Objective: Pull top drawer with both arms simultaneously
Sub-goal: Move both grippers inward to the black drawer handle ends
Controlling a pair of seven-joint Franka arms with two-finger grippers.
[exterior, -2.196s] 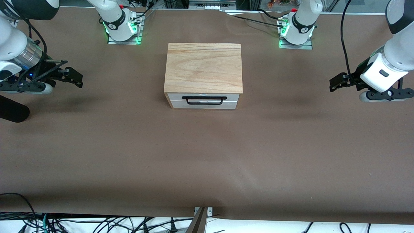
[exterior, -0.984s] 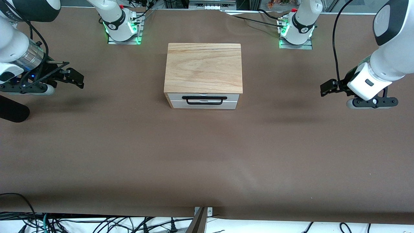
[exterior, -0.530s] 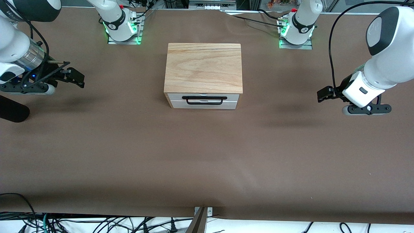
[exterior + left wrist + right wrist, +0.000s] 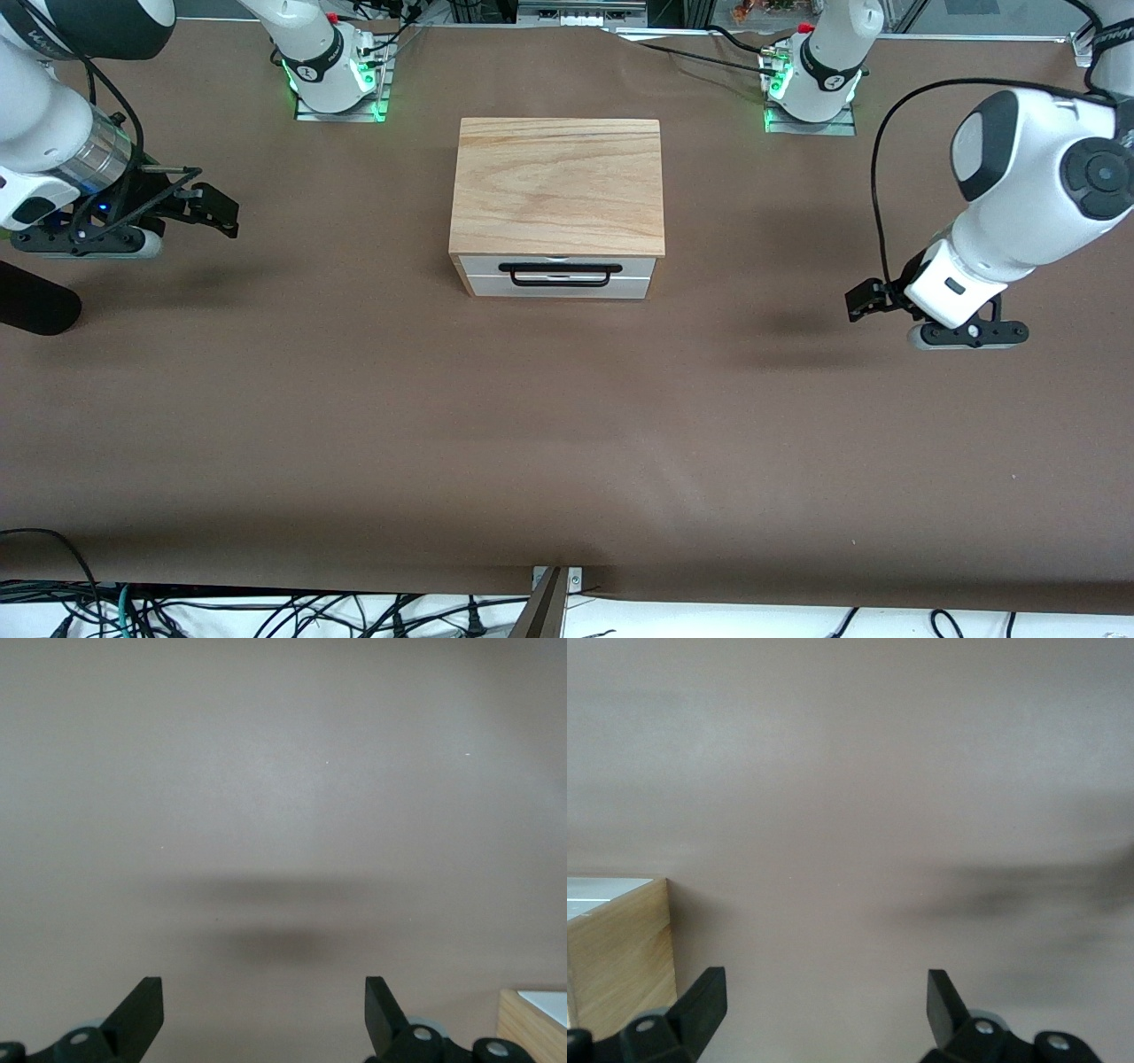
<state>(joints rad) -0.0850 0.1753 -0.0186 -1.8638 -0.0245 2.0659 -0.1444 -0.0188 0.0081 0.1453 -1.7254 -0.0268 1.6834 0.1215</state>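
left tool [image 4: 864, 299] moved down and toward box | right tool [image 4: 217, 211] shifted slightly

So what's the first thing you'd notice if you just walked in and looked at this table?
Probably the wooden box in the middle of the brown table, with its top drawer shut and a black handle across the front. Then the two big white arms: the left gripper and the right gripper each hang open over bare table, well off to either end.

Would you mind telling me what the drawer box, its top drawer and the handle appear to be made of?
Box top slab: light wood, visible grain, matte. Top drawer: smooth white front, probably painted or laminated. Handle: thin black bar, likely metal or plastic.
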